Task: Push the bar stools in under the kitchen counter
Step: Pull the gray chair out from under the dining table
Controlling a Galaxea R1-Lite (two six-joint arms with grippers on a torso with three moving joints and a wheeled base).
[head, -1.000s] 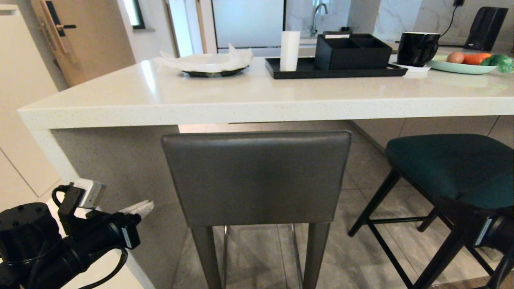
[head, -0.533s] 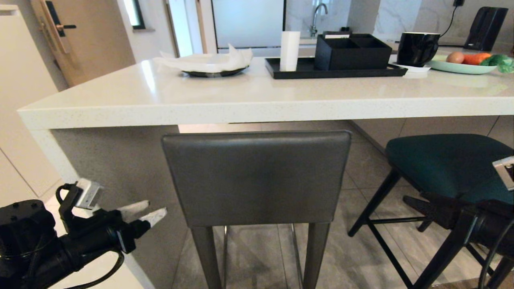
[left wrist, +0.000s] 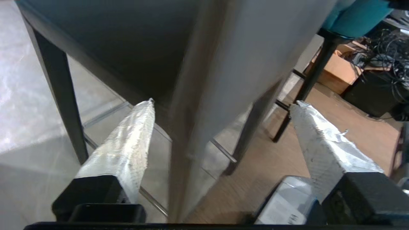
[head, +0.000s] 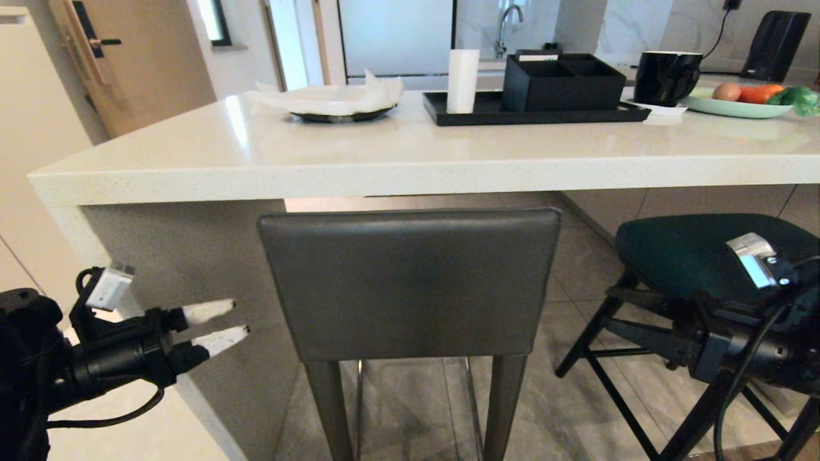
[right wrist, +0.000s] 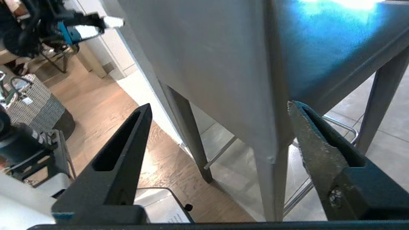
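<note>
Head view: grey stool (head: 410, 285) stands at centre, its backrest just below the front edge of the desk (head: 410, 153), not yet under it. Teal stool (head: 711, 262) stands at 3 o'clock of the grey one, also outside the slab. Left end effector (head: 218, 323), spread and empty, is at 9 o'clock of the backrest, apart from it. Right end effector (head: 624, 314), also spread and empty, is at 3 o'clock, in front of the teal stool's legs. Risk, in my judgement: uneven contact on the two backrest edges would twist the stool; a high push could tip it; the right arm may snag the teal legs.
</note>
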